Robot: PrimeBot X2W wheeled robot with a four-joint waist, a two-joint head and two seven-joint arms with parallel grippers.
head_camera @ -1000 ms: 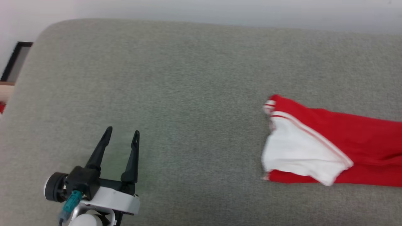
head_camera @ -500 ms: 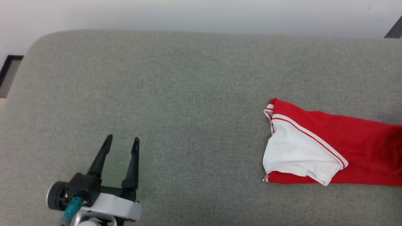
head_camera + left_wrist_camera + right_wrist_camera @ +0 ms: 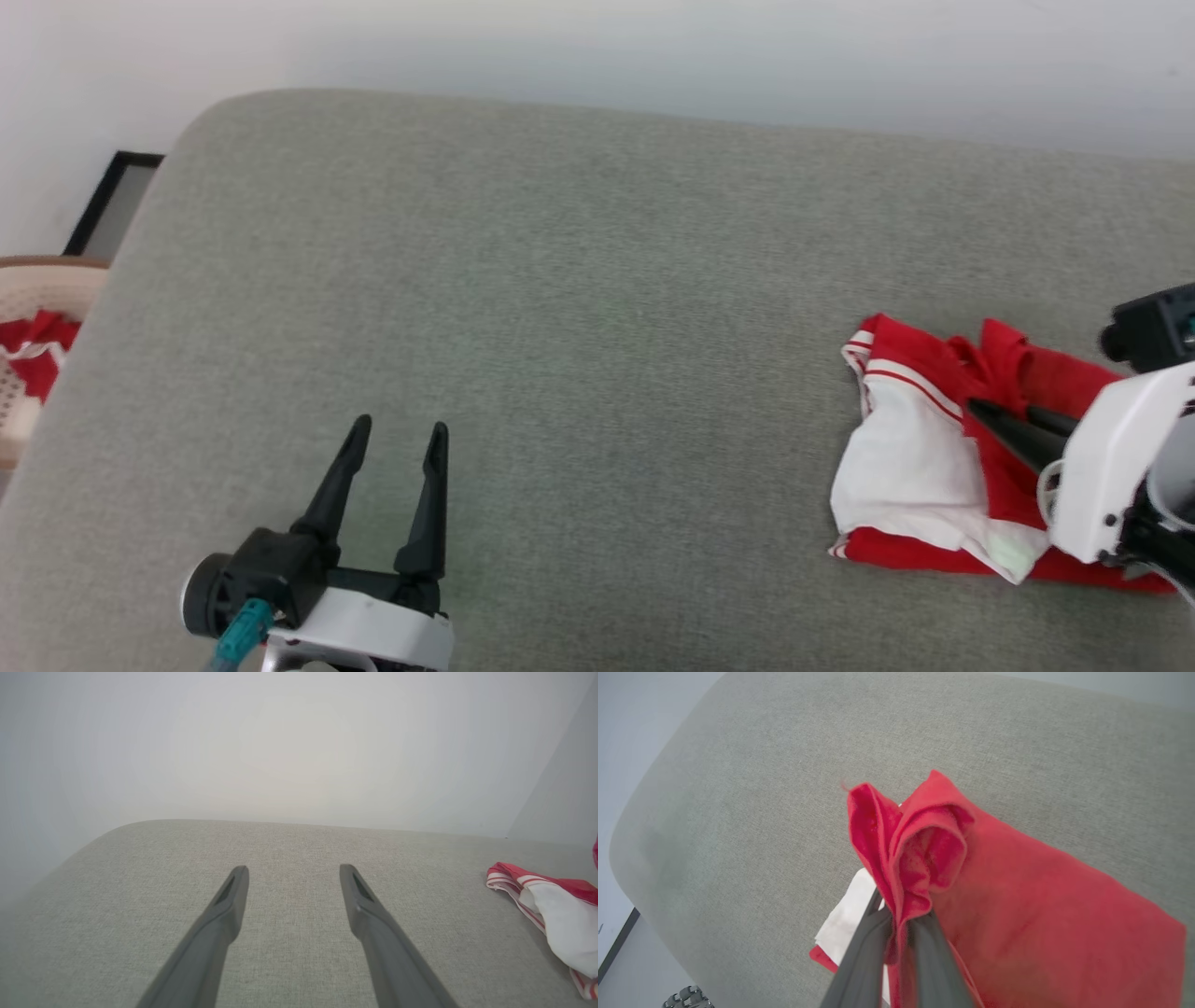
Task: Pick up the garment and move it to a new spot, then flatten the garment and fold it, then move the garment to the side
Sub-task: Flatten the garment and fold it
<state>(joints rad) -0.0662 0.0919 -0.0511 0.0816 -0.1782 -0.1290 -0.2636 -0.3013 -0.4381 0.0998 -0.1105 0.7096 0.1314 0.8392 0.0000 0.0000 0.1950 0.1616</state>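
The garment [image 3: 904, 465], a red T-shirt with a white sleeve and striped trim, lies bunched at the right of the grey cushioned surface [image 3: 560, 280]. My right gripper [image 3: 995, 411] reaches over it from the right and is shut on a raised fold of its red cloth. In the right wrist view, the red cloth of the garment [image 3: 1041, 896] stands up in a rolled tuft just past the right gripper [image 3: 901, 917]. My left gripper [image 3: 399, 431] rests open and empty at the lower left, far from the shirt. The left wrist view has the left gripper [image 3: 294, 869] over bare cushion and the garment [image 3: 565, 919] at its right edge.
A beige perforated basket [image 3: 47, 273] with a red-and-white cloth bundle [image 3: 33, 341] stands off the cushion's left end. A dark-framed panel [image 3: 112, 201] leans at the pale wall behind it. The cushion's rounded back-left corner lies near these.
The head camera has shifted. My right gripper has come into view, and the garment, earlier stretched out flat, is now bunched with a red fold lifted. The left gripper stays open.
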